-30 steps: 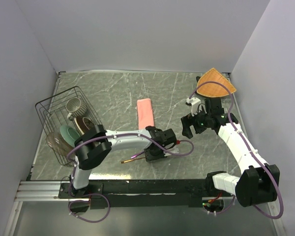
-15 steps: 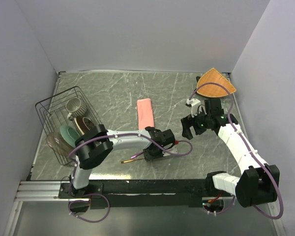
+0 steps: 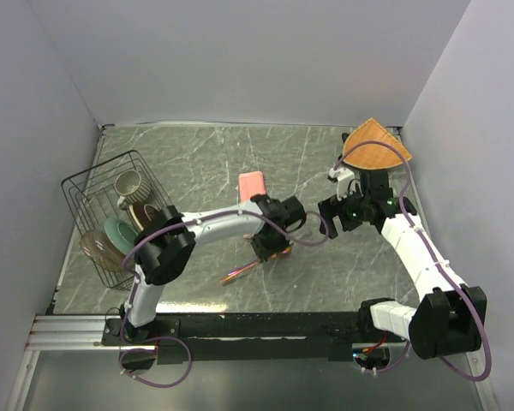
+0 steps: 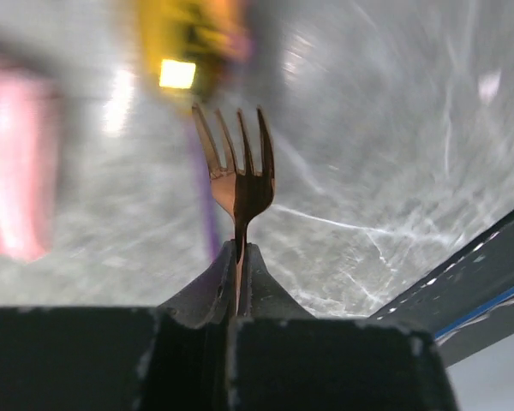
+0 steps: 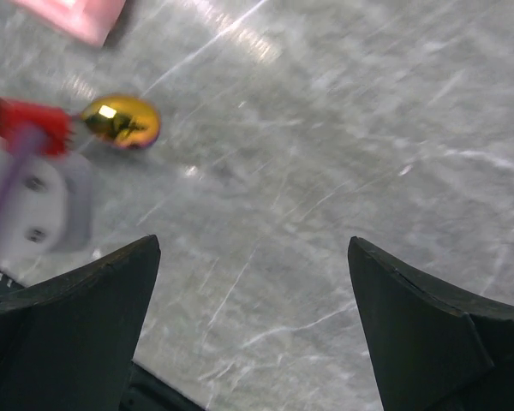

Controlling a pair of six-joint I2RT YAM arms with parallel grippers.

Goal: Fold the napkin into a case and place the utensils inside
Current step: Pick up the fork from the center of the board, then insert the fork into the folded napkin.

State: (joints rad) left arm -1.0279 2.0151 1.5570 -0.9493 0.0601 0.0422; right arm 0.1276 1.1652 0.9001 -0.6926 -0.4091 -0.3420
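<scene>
While the overhead view hides the grip, the wrist view shows the left gripper point(image 4: 237, 257) pinching the fork point(image 4: 238, 171), arm stretched rightward; the right gripper point(image 5: 253, 325) gapes.

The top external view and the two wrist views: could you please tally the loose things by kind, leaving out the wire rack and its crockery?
Gold fork: 1
Gold spoon: 1
Pink folded napkin: 1
Orange woven mat: 1
Total: 4
</scene>
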